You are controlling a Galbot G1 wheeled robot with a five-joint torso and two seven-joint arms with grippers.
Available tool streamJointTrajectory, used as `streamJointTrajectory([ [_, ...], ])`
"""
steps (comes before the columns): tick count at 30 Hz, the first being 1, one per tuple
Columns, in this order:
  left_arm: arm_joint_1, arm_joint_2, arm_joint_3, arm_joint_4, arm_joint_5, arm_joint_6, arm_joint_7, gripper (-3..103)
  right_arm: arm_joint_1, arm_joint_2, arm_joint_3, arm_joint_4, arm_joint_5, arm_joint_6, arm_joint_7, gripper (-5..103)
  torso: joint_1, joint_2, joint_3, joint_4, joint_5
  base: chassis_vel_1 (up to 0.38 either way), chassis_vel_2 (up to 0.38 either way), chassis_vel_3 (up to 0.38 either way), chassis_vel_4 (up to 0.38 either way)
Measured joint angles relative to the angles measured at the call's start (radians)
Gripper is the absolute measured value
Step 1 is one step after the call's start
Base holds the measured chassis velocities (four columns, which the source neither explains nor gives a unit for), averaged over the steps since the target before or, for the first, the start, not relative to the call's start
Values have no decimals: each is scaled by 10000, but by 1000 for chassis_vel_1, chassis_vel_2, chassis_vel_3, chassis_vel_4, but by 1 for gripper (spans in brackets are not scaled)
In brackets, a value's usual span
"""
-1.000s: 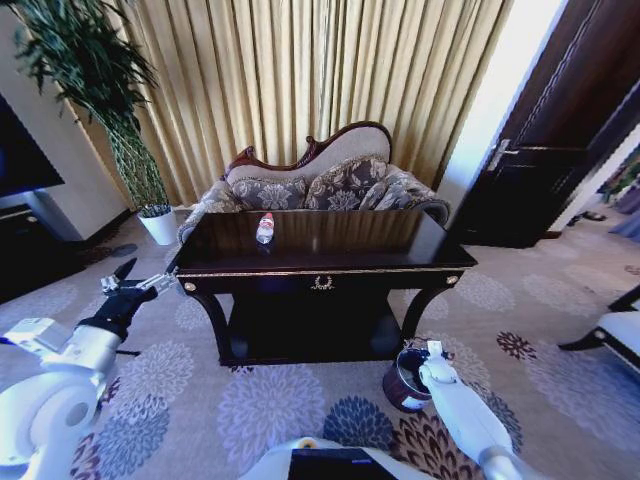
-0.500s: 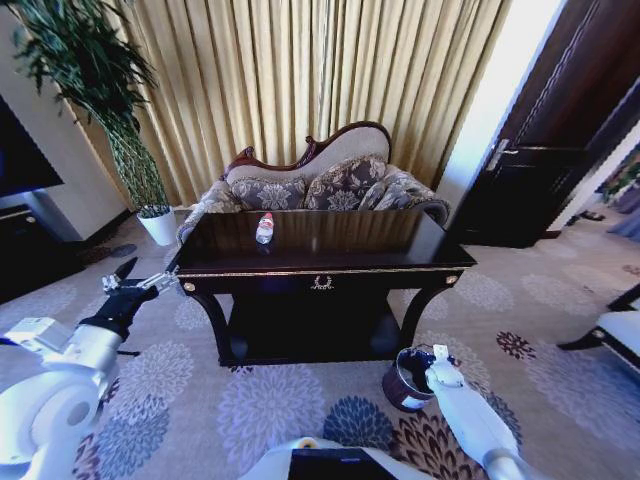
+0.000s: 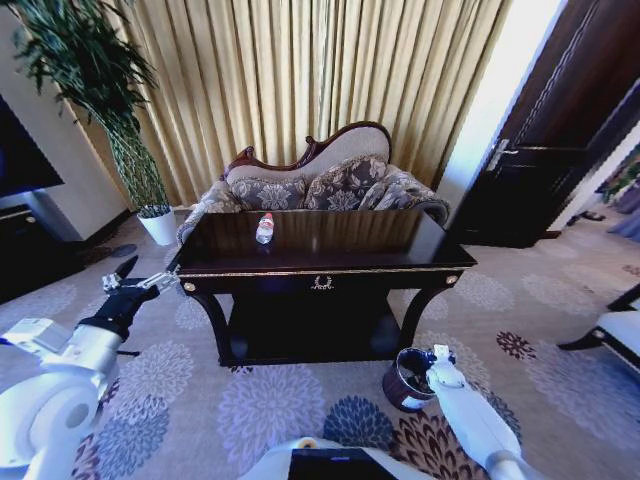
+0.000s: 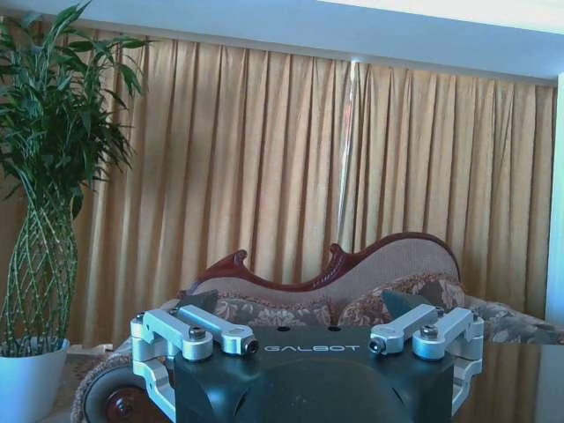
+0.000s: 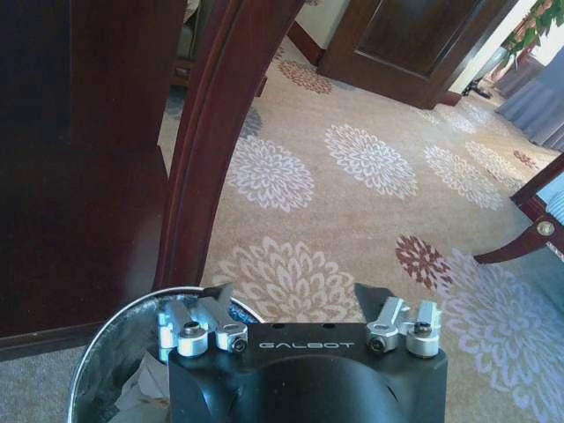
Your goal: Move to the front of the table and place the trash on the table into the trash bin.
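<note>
I see the clear bottle (image 3: 265, 228) with its red cap standing on the dark glossy surface (image 3: 330, 250), toward its back left part, with a patterned sofa (image 3: 320, 185), gold curtains (image 3: 300, 80) and a tall plant in a white pot (image 3: 158, 224) behind, all on flowered carpet (image 3: 270, 400). The trash bin (image 3: 405, 380) sits on the floor by the surface's front right leg, crumpled paper (image 5: 145, 388) inside it. My right gripper (image 5: 295, 295) hangs spread wide and empty just over the bin's rim, while my left gripper (image 3: 150, 276) waits near the surface's left front corner, its fingers apart and holding nothing.
</note>
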Motion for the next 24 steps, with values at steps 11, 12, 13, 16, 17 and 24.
streamJointTrajectory([
  [11,29,-9,-3,-106,-7,0,-12,100,-232,-27,26,270,153,-15,3,100,-1,1,0,0,0,0,0,0,0],
  [12,32,-10,-6,-109,-9,0,-15,100,-298,-28,35,365,225,-62,28,100,0,0,0,2,0,0,0,0,0],
  [13,32,-10,-6,-109,-9,0,-15,100,-298,-28,35,365,225,-62,28,100,0,0,0,2,0,0,0,0,0],
  [16,23,-14,-23,-112,-28,0,-30,100,-991,-77,230,1942,1455,-273,-5,100,0,0,0,-4,5,0,0,0,0],
  [17,22,-13,-31,-115,-37,0,-31,100,-1438,-251,343,3491,2306,-293,-67,100,-1,0,0,3,-2,0,0,0,0],
  [24,4,0,-5,-100,-57,0,-39,100,-2127,-765,722,6608,3012,-308,-91,100,0,0,0,-1,-2,0,0,0,0],
])
